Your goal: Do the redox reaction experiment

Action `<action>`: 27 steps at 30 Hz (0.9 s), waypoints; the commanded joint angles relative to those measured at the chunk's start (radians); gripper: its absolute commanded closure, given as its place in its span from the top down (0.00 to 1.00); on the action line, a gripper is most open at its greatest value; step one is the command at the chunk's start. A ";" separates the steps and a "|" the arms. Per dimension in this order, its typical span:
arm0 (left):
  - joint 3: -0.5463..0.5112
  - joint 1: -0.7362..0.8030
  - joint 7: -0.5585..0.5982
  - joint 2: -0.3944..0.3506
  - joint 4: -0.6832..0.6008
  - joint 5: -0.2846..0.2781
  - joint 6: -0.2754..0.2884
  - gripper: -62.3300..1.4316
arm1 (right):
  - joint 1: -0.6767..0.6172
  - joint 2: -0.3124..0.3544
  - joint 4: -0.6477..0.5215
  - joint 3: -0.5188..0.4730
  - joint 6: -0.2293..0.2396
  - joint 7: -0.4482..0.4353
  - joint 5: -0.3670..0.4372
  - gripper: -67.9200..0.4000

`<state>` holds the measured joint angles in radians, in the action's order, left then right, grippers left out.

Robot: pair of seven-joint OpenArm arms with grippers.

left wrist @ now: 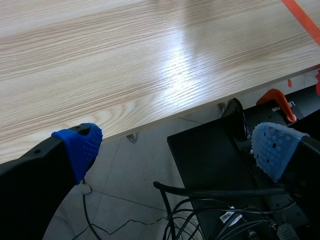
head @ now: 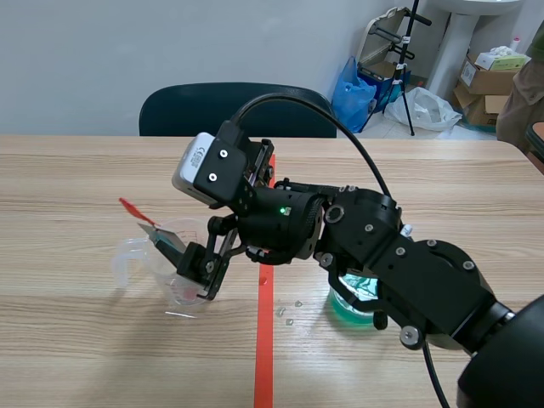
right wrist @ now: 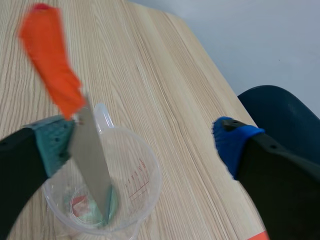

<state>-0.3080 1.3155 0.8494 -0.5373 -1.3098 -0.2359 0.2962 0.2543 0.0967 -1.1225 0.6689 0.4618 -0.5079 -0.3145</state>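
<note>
A clear measuring cup (head: pixel 161 268) (right wrist: pixel 130 185) stands left of the red tape line. Over it hangs a metal blade with an orange-red handle (head: pixel 136 211) (right wrist: pixel 50 70); at the cup's bottom are greenish and red bits. My right gripper (head: pixel 202 259) (right wrist: pixel 142 145) hangs over the cup with its fingers wide apart, open. The blade lies against the grey-green pad (right wrist: pixel 52 142) of one finger only. A beaker of green liquid (head: pixel 350 304) sits under the right arm. My left gripper (left wrist: pixel 175 145) is open and holds nothing, past the table's edge (left wrist: pixel 165 117).
Small clear bits (head: pixel 289 314) lie on the table by the tape line. A dark chair (head: pixel 229 106) stands behind the far edge. Boxes and bags (head: pixel 493 76) are at the back right. Under my left gripper are black equipment and cables (left wrist: pixel 215 200) on the floor.
</note>
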 commanded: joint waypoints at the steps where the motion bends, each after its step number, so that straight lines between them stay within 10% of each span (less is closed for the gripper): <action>1: 0.001 0.001 0.017 0.008 -0.012 -0.006 0.005 1.00 | 0.023 -0.003 -0.007 -0.002 -0.001 -0.023 0.018 0.92; 27: 0.001 0.001 0.017 0.008 -0.012 -0.006 0.005 1.00 | 0.023 -0.003 -0.007 -0.002 -0.001 -0.031 -0.057 1.00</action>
<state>-0.3080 1.3155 0.8494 -0.5373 -1.3098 -0.2359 0.2962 0.2543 0.0967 -1.1225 0.6689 0.4641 -0.5194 -0.3820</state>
